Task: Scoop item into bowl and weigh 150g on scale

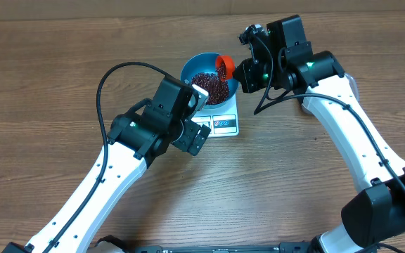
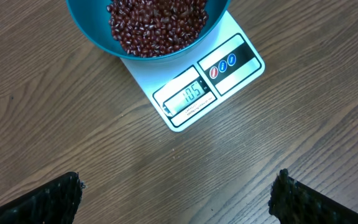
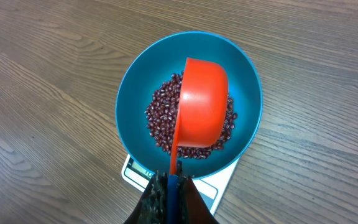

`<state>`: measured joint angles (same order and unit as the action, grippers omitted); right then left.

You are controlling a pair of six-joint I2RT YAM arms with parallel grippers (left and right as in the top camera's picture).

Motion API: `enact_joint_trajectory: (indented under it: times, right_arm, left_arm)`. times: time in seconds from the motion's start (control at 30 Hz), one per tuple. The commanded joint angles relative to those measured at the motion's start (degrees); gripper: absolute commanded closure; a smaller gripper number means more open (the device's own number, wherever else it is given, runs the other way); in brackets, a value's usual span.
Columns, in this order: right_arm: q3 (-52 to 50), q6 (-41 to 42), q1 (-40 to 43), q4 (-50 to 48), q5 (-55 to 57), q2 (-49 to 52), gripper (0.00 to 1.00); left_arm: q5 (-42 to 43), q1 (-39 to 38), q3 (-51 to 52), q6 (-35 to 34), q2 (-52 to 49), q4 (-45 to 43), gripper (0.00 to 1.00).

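An orange scoop (image 3: 201, 106), seemingly inverted, hides some beans (image 3: 159, 118) in the bowl (image 3: 129, 87).

We can read only one number. In the left wrist view, the display (image 2: 190, 95) on the front panel of the scale (image 2: 238, 28) shows 105. The small print (image 2: 196, 107) under the display is too fine for us to read. Beside it, the three round buttons (image 2: 222, 65), one red and two blue, carry white marks that we cannot make out.

Red-brown beans (image 3: 160, 118) in blue bowl (image 3: 135, 81) atop white scale (image 2: 188, 93)
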<state>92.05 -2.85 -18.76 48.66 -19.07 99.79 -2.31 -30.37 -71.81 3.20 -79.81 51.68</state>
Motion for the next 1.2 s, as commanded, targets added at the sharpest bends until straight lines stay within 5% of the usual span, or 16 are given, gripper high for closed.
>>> enact_joint_trajectory:
  times: [0.0,0.77,1.17]
  right_arm:
    - [1.8,-0.5,0.0,-0.3,0.4,-1.7,0.96]
    - [1.8,-0.5,-0.8,-0.3,-0.1,-1.7,0.96]
    - [1.8,-8.2,-3.4,1.2,0.4,-1.7,0.96]
  left_arm:
    - [0.4,0.0,-0.3,0.9,1.2,-0.1,0.00]
    - [0.4,0.0,-0.3,0.9,1.2,0.0,0.00]
    - [0.4,0.0,-0.3,0.9,1.2,-0.1,0.00]
